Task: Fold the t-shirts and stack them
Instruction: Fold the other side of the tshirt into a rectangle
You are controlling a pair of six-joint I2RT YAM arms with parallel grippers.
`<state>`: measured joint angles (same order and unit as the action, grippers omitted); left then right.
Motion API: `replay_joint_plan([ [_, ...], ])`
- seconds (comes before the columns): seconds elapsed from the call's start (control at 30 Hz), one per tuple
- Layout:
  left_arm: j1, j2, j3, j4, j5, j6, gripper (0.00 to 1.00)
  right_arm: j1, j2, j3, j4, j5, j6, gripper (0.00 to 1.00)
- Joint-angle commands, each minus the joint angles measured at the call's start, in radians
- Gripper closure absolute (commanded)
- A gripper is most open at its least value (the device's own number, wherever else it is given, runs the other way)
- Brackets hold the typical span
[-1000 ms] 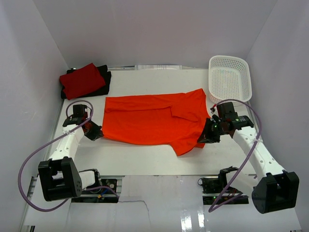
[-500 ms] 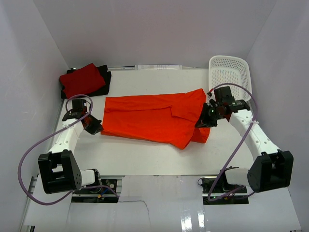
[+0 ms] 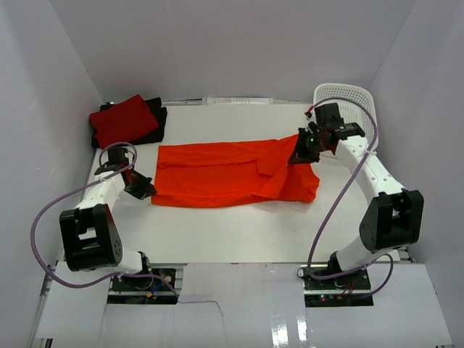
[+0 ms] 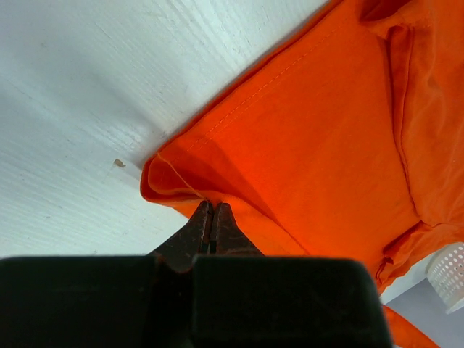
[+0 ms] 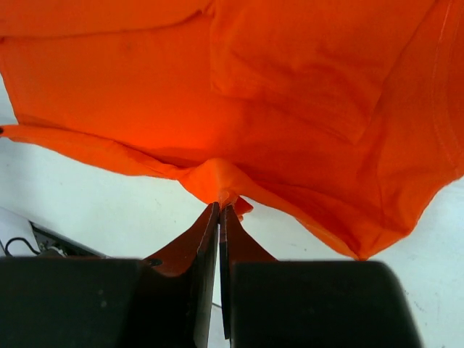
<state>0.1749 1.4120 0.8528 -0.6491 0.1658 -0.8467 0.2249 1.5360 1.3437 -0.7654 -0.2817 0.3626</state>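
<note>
A bright orange t-shirt (image 3: 217, 174) lies spread across the middle of the table, its near long edge doubled over toward the back. My left gripper (image 3: 148, 193) is shut on the shirt's near-left corner (image 4: 174, 185), low at the table. My right gripper (image 3: 299, 154) is shut on a pinch of the shirt's right edge (image 5: 221, 181) and holds it lifted over the shirt's right end. A folded crimson t-shirt (image 3: 123, 119) rests on a folded black t-shirt (image 3: 157, 123) at the back left.
A white perforated basket (image 3: 346, 119) stands at the back right, close behind my right arm. White walls close in the left, back and right sides. Bare tabletop (image 3: 239, 228) stretches along the front of the orange shirt.
Both grippers carried the orange shirt's near edge away from the front, folding it over. The right gripper travelled far toward the back; the left moved only a little.
</note>
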Motion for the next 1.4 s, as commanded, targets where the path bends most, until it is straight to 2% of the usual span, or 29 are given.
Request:
replay_joint_plan([
  [0.0,0.005,0.022,0.057,0.034,0.014,-0.008,1.0,0.004,0.039,0.098,0.028,0.019,-0.024,0.92],
  [0.27,0.005,0.044,0.123,0.028,0.006,-0.012,1.0,0.004,0.128,0.219,0.017,0.022,-0.028,0.92],
  [0.73,0.041,0.007,0.181,-0.012,-0.04,0.0,1.0,0.002,0.179,0.311,-0.012,0.032,-0.042,0.92],
  [1.07,0.044,0.087,0.229,0.016,-0.015,0.023,1.0,0.002,0.277,0.437,-0.051,0.032,-0.053,0.92],
  [1.37,0.044,0.163,0.281,0.035,-0.028,0.061,1.0,0.002,0.337,0.483,-0.054,0.024,-0.054,0.92],
])
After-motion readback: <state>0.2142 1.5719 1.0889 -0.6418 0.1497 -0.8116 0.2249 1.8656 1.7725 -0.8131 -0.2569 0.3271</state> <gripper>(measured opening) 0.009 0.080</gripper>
